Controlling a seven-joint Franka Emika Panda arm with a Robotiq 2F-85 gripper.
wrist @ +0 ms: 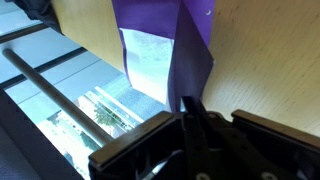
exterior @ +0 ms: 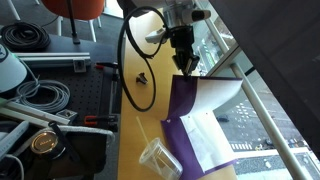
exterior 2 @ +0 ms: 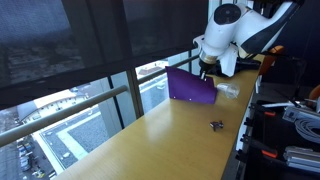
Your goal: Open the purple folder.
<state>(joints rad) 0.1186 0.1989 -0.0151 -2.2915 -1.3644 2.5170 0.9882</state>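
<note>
The gripper (exterior: pixel 186 66) hangs in the upper middle of an exterior view, its jaws pressed together on the top edge of the purple folder (exterior: pixel 184 100). The front cover is pinched there and stands up off the wooden table (exterior: pixel 135 128). The rest of the folder lies flat just below and to the lower right of the gripper, with the white sheets (exterior: pixel 208 130) bared.

In an exterior view the lifted cover (exterior 2: pixel 188 87) shows as an upright purple panel directly under the gripper (exterior 2: pixel 204 70), right of centre.

In the wrist view the gripper (wrist: pixel 192 110) comes in from the bottom edge. The purple cover (wrist: pixel 192 40) narrows down into it, with white paper (wrist: pixel 148 55) to its left.

A clear plastic cup (exterior: pixel 157 157) lies near the folder's lower-left corner, touching its edge. A small black object (exterior: pixel 141 77) sits left of the gripper.
</note>
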